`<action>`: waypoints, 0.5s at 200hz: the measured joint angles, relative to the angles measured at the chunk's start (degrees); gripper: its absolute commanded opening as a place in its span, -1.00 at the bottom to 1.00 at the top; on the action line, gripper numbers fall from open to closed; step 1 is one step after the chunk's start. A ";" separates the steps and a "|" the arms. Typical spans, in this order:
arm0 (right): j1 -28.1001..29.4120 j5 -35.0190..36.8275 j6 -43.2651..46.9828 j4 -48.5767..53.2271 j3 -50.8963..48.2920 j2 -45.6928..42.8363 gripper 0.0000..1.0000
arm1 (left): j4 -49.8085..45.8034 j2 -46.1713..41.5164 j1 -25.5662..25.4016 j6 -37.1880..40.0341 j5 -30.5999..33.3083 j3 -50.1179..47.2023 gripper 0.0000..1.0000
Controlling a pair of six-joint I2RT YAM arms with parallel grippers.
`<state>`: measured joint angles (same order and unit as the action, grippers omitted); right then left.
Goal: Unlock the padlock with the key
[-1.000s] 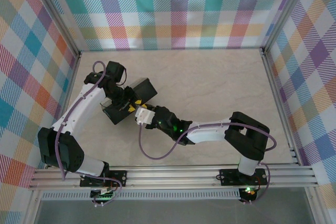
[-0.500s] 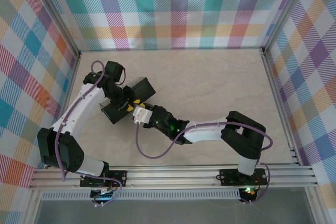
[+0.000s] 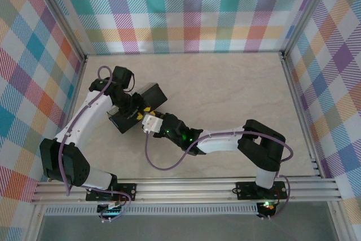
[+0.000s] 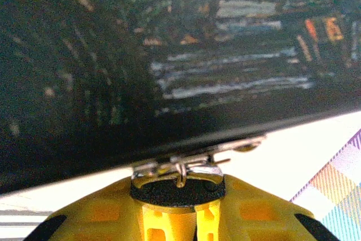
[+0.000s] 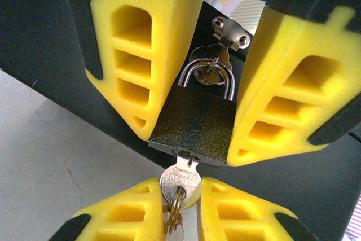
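**A robotics lab cell, walled in on three sides**

From where I stand this looks like a robotics lab rig. Two white-and-black arms, the left arm [image 3: 84, 117] and the right arm [image 3: 225, 139], are bolted to aluminium rails [image 3: 186, 187] at 6 o'clock, along the near edge of a pale marbled desk [image 3: 237, 94]. Purple cables [image 3: 163, 165] loop along both arms. A small bare circuit board [image 3: 113, 210] hangs below the rails near 7 o'clock. Plaid-printed panels [image 3: 192, 9] in aluminium framing close the desk in at 9, 12 and 3 o'clock. A green status light [image 3: 189, 137] glows on the right arm, whose yellow ribbed fingers [image 5: 121, 218] are plain rig hardware.
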<state>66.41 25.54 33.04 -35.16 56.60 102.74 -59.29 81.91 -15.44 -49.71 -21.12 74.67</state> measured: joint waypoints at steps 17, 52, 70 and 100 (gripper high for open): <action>0.00 0.02 -0.70 1.05 0.70 0.00 -0.51 | 0.15 -0.04 0.00 -0.17 -0.02 -0.02 -1.00; 0.04 0.20 -1.81 2.16 1.31 0.00 -0.66 | 0.20 -0.04 -0.02 -0.17 -0.31 -0.13 -1.00; 0.04 0.42 -2.58 2.62 1.38 0.00 -0.70 | 0.79 -0.13 -0.02 -0.20 -0.33 -0.46 -1.00; 0.04 0.55 -3.56 3.10 1.38 -0.02 -0.73 | 0.98 -0.26 -0.07 -0.22 -0.42 -0.94 -1.00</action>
<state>66.46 26.09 29.47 -32.05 57.98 102.72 -58.30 81.65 -15.51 -49.93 -21.54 73.73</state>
